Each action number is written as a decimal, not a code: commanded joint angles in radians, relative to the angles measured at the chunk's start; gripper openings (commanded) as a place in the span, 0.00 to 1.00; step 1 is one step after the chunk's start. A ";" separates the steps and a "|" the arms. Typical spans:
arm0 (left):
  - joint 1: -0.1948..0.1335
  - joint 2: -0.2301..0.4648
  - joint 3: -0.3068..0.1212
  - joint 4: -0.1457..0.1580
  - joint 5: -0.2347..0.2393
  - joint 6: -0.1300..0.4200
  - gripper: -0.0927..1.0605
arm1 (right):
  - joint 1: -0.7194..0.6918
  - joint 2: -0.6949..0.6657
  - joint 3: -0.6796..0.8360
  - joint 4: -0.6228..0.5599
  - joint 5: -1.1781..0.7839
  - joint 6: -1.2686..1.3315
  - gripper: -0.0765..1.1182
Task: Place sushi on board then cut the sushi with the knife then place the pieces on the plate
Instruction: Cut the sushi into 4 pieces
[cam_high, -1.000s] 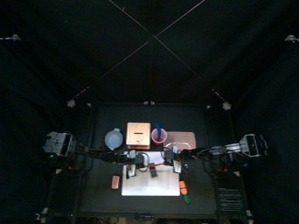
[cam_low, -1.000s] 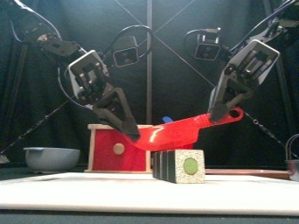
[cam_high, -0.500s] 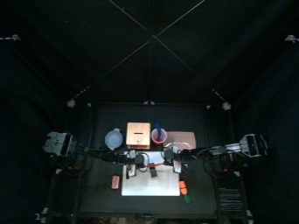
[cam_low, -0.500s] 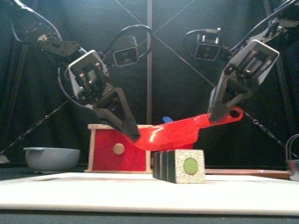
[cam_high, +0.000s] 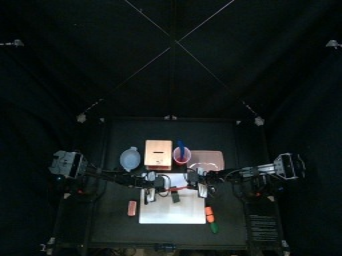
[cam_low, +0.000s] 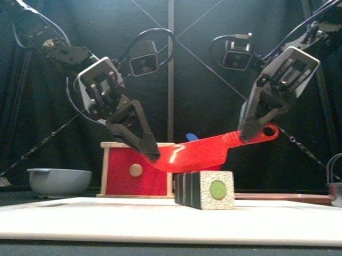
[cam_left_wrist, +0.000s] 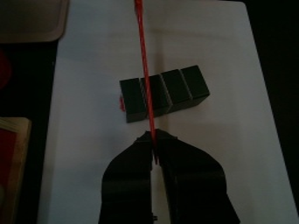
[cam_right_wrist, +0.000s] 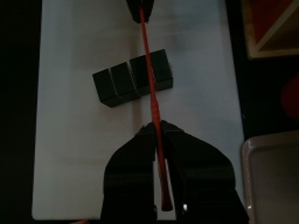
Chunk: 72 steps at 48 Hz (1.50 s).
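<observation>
The dark green sushi roll (cam_low: 205, 188) lies on the white cutting board (cam_low: 94, 218), its pale green end facing front. A red toy knife (cam_low: 207, 150) hangs slanted just above the roll, held at both ends. My left gripper (cam_low: 163, 155) is shut on the knife's lower end, my right gripper (cam_low: 258, 130) on the higher end. In the left wrist view the knife (cam_left_wrist: 142, 70) shows edge-on, crossing the roll (cam_left_wrist: 163, 92) beyond the left gripper (cam_left_wrist: 152, 138). From the right wrist, the knife (cam_right_wrist: 149, 79) passes over the roll (cam_right_wrist: 135, 77) ahead of the right gripper (cam_right_wrist: 155, 131).
Behind the board stand the wooden box with a red drawer front (cam_low: 134, 165), the blue-grey bowl (cam_low: 60, 180) at the left, a red cup (cam_high: 183, 153) and the pink tray (cam_high: 210, 158). Small toy foods (cam_high: 213, 213) lie at the board's right, and a red one (cam_high: 132, 207) at its left.
</observation>
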 joint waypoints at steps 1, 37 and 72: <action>-0.009 -0.018 -0.034 -0.002 -0.012 -0.002 0.43 | -0.011 -0.003 -0.011 0.003 -0.005 0.002 0.40; 0.012 0.032 -0.040 0.002 -0.015 0.000 0.43 | -0.031 0.071 -0.017 0.000 -0.006 0.002 0.40; 0.063 0.086 -0.057 0.003 -0.015 0.002 0.43 | -0.043 0.167 -0.038 -0.003 -0.014 0.002 0.40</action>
